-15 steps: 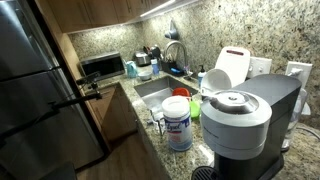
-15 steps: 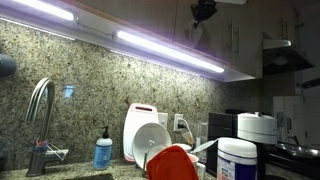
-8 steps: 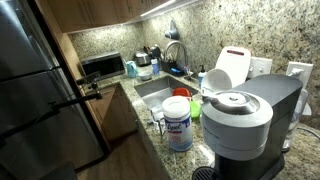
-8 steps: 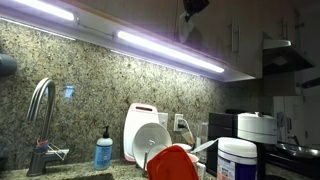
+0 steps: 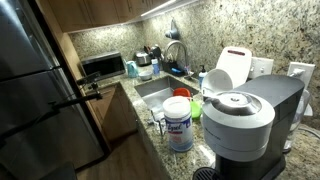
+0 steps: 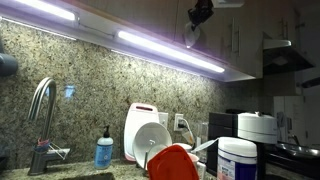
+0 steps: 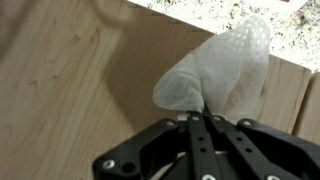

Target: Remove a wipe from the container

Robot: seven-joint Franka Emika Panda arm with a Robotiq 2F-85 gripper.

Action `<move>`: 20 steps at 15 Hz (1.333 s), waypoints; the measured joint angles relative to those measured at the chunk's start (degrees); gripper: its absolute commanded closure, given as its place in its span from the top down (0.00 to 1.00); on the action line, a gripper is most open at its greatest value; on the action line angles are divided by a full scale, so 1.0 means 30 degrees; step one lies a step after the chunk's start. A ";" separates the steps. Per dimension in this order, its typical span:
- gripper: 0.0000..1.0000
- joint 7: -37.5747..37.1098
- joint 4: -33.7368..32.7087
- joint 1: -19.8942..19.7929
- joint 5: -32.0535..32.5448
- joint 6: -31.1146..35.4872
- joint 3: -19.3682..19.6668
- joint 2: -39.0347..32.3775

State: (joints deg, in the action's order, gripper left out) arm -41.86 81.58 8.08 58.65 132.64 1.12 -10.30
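The container (image 5: 179,124) is an upright white canister with a blue-and-white label and white lid, standing on the granite counter beside the grey coffee machine (image 5: 240,125); it also shows at the lower right in an exterior view (image 6: 237,160). My gripper (image 7: 197,118) is shut on a white wipe (image 7: 222,68), which fans out beyond the fingertips in the wrist view, in front of wooden cabinet fronts. In an exterior view the gripper (image 6: 200,12) is high up near the upper cabinets, well above the container, with the wipe (image 6: 191,33) hanging below it.
A sink (image 5: 158,92) with a faucet (image 5: 176,50) lies behind the container. A white cutting board with a red top (image 5: 232,68), a red lid (image 6: 172,163), a green cup (image 5: 194,107) and a blue soap bottle (image 6: 104,150) stand on the counter. A refrigerator (image 5: 35,90) fills one side.
The gripper with the wipe has shifted slightly sideways near the cabinets, back and forth. The container and counter items have not moved.
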 measured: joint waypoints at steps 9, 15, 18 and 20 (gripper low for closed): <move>0.01 0.2607 0.0315 -0.0958 -0.3854 -0.1432 0.0353 0.0248; 0.01 0.9483 0.0573 -0.1046 -0.8396 -0.1994 -0.0259 0.0234; 0.01 1.1182 0.0549 -0.0682 -0.8576 -0.2837 -0.0727 0.0252; 0.01 1.1988 0.0531 -0.0418 -0.8569 -0.3223 -0.0925 0.0304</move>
State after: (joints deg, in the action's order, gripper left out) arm -5.90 83.17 6.82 32.94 122.97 -1.65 -9.39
